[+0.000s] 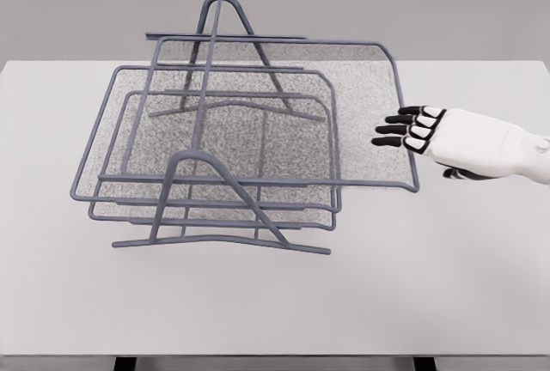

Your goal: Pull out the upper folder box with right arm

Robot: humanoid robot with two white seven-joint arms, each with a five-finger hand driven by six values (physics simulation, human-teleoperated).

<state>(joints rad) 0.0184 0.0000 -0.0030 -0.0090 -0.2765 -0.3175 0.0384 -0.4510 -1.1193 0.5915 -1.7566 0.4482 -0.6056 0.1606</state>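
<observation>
Three mesh trays sit stacked in your grey wire rack [215,242] on the white table [430,302]. Your upper folder box [361,113] sticks out to the right of the two trays below it. Your right hand [412,129] reaches over its right rim, fingers extended and relaxed past the wire edge, contact unclear.

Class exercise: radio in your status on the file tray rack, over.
Right hand open, fingers extended, over the upper tray's right rim, contact unclear. Upper tray juts right of the rack frame. Nothing in the way.
</observation>
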